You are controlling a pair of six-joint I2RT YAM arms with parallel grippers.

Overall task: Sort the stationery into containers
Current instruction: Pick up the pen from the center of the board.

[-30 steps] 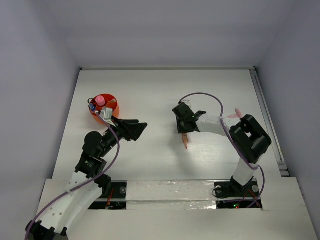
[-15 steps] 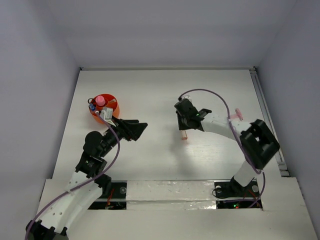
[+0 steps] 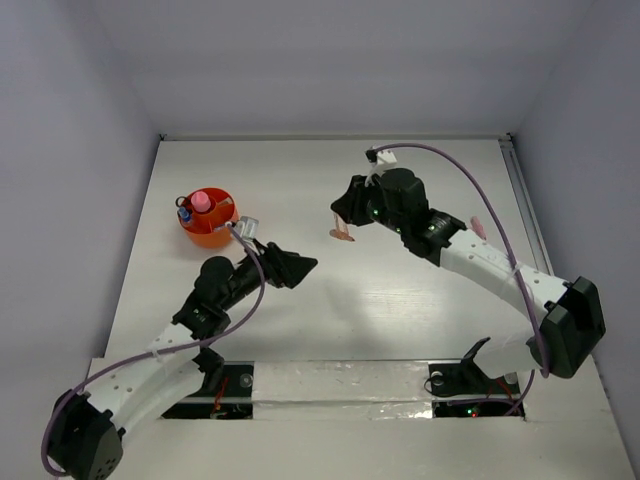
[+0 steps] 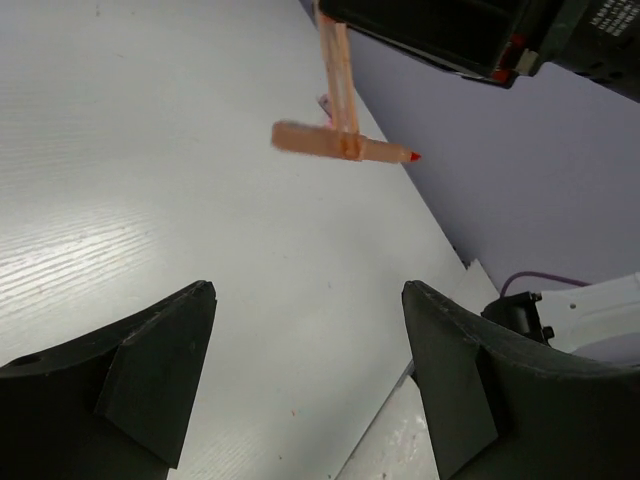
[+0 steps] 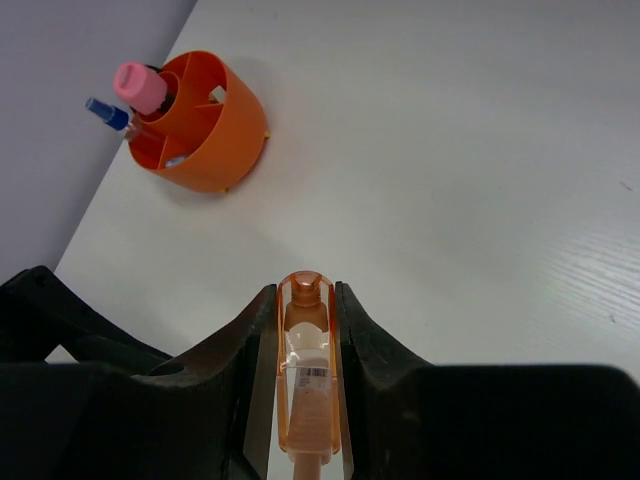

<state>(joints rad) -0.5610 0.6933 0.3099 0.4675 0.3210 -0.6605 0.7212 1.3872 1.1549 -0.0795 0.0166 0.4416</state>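
My right tool (image 5: 303,300) grips the slim orange marker (image 4: 330,142) off the tabletop; left tool (image 4: 308,300) wide open, empty. The round orange-red plastic cup (image 5: 215,160) already holds 2+ items; maybe 1 pink piece (image 3: 478,226) left.

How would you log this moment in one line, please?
right gripper: shut on orange marker, airborne | left gripper: open, empty | orange cup: holds pink tube

Nothing readable: the white label on the orange marker (image 5: 305,385) and the lettering on the black arm casing (image 4: 603,28) are blurred.
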